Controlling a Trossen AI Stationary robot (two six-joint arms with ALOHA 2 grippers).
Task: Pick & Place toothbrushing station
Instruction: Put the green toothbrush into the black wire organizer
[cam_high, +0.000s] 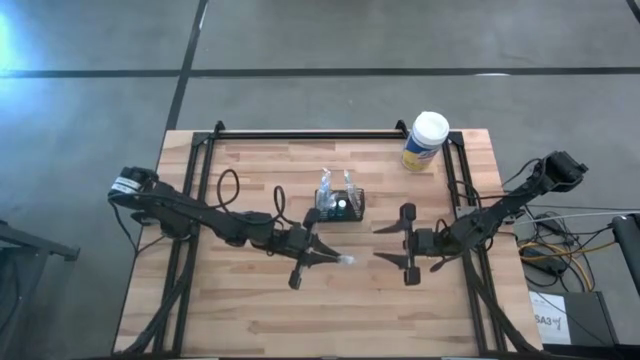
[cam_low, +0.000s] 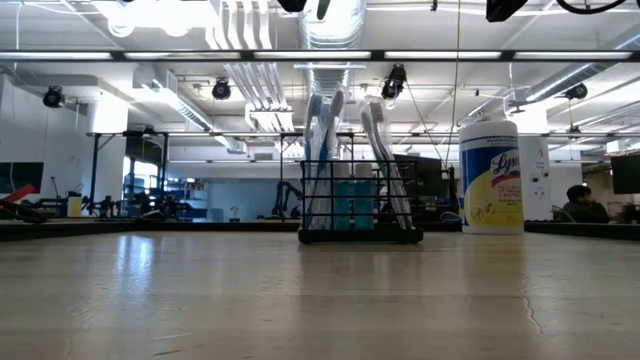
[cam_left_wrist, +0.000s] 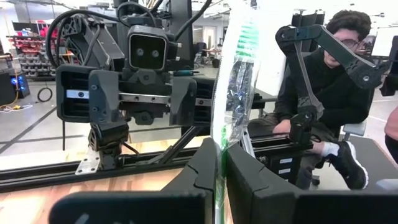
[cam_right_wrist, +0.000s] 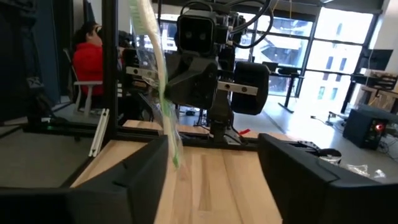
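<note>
The toothbrushing station (cam_high: 338, 205), a small black slotted holder, stands on its base mid-table with several toothbrushes upright in it; the low view shows it (cam_low: 360, 200) too. My left gripper (cam_high: 328, 258) hovers near of it, shut on a clear-wrapped toothbrush (cam_left_wrist: 233, 81) with green bristles. My right gripper (cam_high: 385, 245) faces it from the table's right, its fingers wide open. In the right wrist view the wrapped toothbrush (cam_right_wrist: 155, 74) stands close beside one finger (cam_right_wrist: 140, 180); whether they touch, I cannot tell. My left gripper pinches the wrapped toothbrush around the middle of its handle (cam_left_wrist: 219, 165) between its two fingers. The fingers reach in level from the table's left and lie across the handle. The brush stands upright, bristle end up, lifted clear of the table.
A white-capped, yellow-labelled round canister (cam_high: 425, 140) stands at the table's far right. A black frame rail (cam_high: 310, 133) runs along the far edge. A person (cam_left_wrist: 336, 93) sits beyond the table's right side. Bare wood (cam_high: 340, 310) lies toward the near edge.
</note>
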